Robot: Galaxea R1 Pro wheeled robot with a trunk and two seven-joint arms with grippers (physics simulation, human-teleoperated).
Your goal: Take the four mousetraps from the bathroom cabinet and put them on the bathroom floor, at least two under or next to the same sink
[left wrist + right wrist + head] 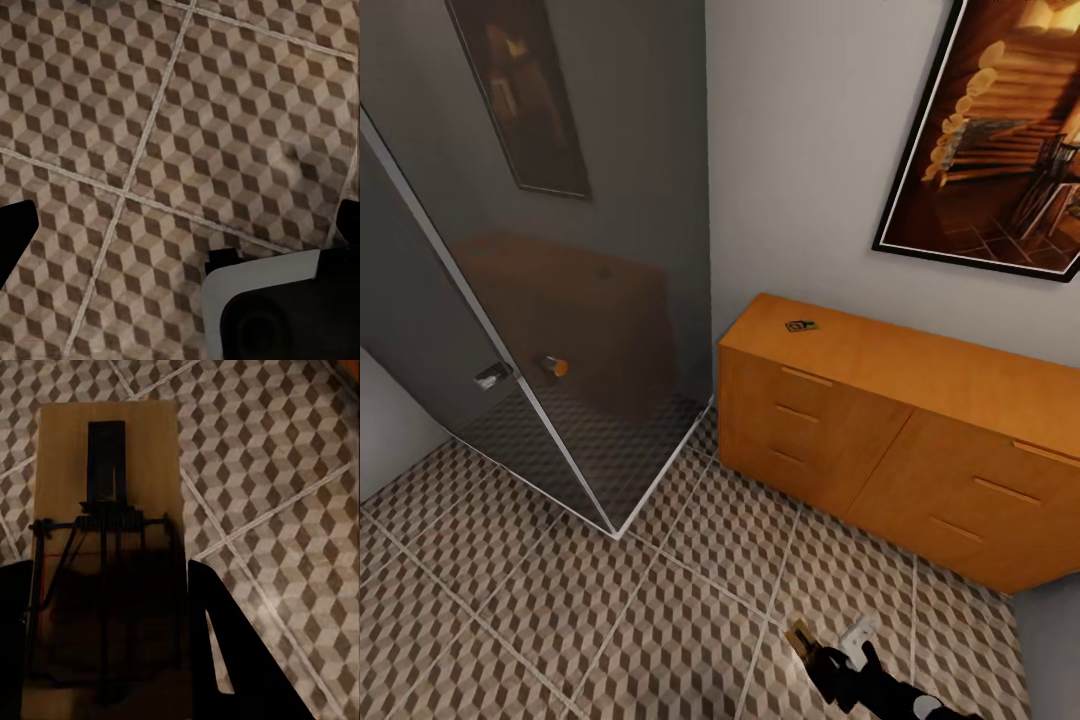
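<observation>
Your right gripper point(109, 607) has its jaws closed on 1 mousetrap point(105, 510), held above the floor point(610, 610) near the cabinet point(880, 440). A 2nd trap point(801, 325) lies on the cabinet top, by its left end. A glass shower door point(560, 330) stands just left of the cabinet, and 1 framed picture point(1000, 130) hangs above it — no readable writing anywhere. Your left gripper point(180, 225) faces bare tiles, jaws wide.
</observation>
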